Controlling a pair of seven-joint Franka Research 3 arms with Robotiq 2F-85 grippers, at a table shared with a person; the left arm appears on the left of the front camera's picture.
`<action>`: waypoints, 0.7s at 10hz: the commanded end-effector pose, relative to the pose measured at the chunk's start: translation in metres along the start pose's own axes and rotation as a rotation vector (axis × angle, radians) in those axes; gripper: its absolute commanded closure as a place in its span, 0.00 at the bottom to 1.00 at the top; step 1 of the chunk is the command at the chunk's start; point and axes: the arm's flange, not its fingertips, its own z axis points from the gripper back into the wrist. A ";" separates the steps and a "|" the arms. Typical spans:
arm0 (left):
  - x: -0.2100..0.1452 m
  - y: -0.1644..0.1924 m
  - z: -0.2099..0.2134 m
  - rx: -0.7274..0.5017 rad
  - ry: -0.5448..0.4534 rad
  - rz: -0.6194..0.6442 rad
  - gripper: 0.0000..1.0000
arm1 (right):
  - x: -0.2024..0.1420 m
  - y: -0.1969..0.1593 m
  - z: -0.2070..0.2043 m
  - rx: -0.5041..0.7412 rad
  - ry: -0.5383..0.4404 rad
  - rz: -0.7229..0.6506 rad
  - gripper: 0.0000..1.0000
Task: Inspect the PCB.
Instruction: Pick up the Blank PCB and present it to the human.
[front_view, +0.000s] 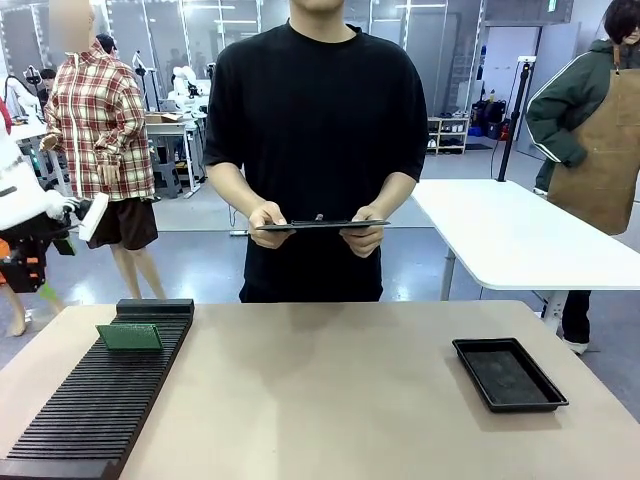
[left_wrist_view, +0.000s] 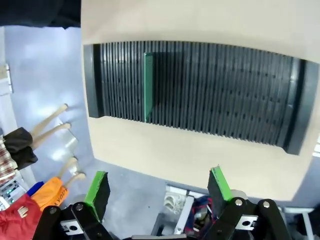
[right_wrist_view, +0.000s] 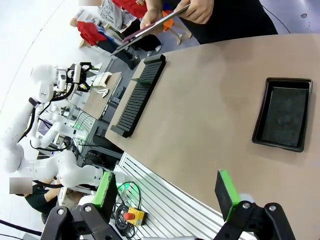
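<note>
Open tabletop (front_view: 330, 390) between rack (front_view: 90, 420) with PCB (front_view: 129, 337) and black tray (front_view: 508, 375)

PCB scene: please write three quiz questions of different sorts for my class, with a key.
1. Where does the PCB stand?
2. True or false: the left claw and the right claw are both open.
3. The person holds: A) a clipboard; B) a cup; C) a cable.
Key: 1. On edge in the black rack, near its far end. 2. True. 3. A.
</note>
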 end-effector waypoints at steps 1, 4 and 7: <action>-0.001 0.001 -0.031 0.035 -0.037 -0.029 0.00 | 0.002 -0.001 0.000 0.009 -0.007 0.022 0.00; -0.005 0.014 -0.089 0.022 -0.087 -0.081 0.00 | 0.002 -0.001 0.000 0.009 -0.007 0.022 0.00; -0.006 0.029 -0.133 -0.062 -0.083 -0.023 0.00 | 0.002 -0.001 0.000 0.009 -0.007 0.022 0.00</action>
